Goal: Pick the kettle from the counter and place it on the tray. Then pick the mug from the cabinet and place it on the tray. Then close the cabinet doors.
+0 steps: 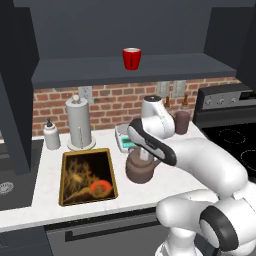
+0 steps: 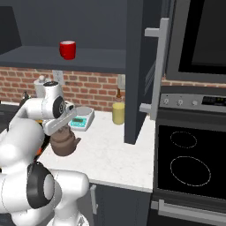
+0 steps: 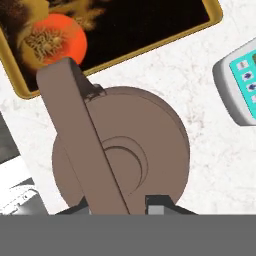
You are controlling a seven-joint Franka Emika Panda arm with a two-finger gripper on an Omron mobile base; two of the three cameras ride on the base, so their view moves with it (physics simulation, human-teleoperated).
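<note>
The brown kettle (image 1: 140, 170) (image 2: 64, 144) (image 3: 155, 145) stands on the white counter (image 1: 135, 194) (image 2: 110, 154) just right of the tray (image 1: 63, 181) (image 3: 145, 25). My gripper (image 1: 144, 154) (image 2: 62, 130) (image 3: 117, 206) hangs right over it, open, a finger on each side of the arched handle; a gap shows beside the right finger. The black tray with the gold rim carries nothing. The red mug (image 1: 132, 58) (image 2: 67, 49) stands on the shelf of the open cabinet (image 1: 100, 68). One cabinet door (image 2: 137, 70) stands open toward me, as does the other (image 1: 15, 100).
A white-and-teal scale (image 1: 124, 138) (image 2: 82, 120) (image 3: 240, 82) lies right behind the kettle. The paper-towel roll (image 1: 80, 122) and a white bottle (image 1: 51, 135) stand behind the tray. There is a yellow jar (image 2: 118, 112) by the wall, the black stove (image 2: 190, 163) to the right and a sink (image 1: 10, 180) to the left.
</note>
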